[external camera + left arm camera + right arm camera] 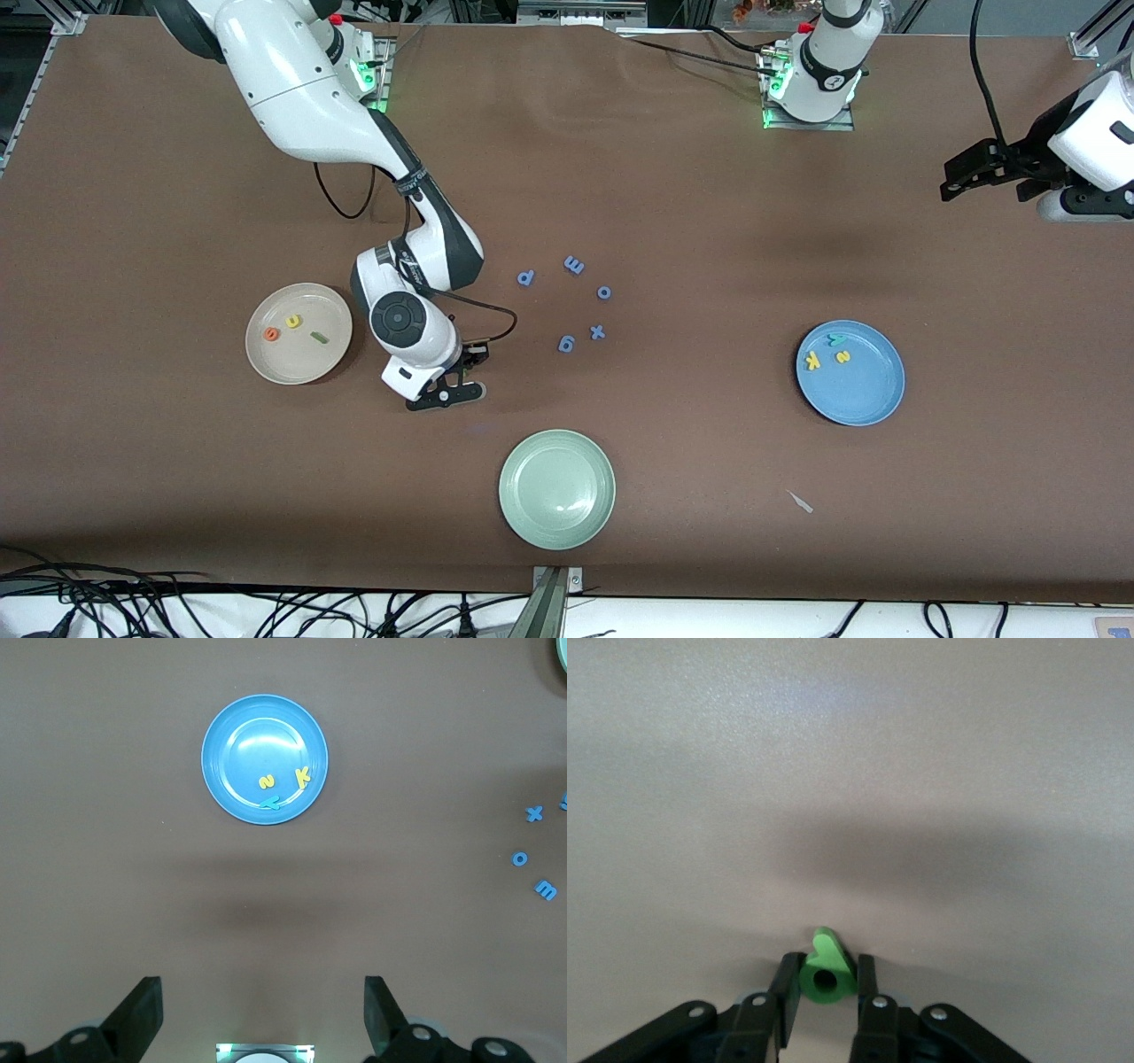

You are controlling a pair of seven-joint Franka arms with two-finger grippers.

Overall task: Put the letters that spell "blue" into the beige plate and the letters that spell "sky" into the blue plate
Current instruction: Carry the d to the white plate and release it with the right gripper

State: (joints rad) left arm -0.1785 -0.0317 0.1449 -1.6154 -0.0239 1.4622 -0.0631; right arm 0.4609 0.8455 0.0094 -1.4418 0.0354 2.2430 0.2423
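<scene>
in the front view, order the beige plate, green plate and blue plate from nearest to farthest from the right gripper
From the right gripper, shut on the green b:
1. green plate, nearer the front camera.
2. beige plate, toward the right arm's end.
3. blue plate, toward the left arm's end.
</scene>
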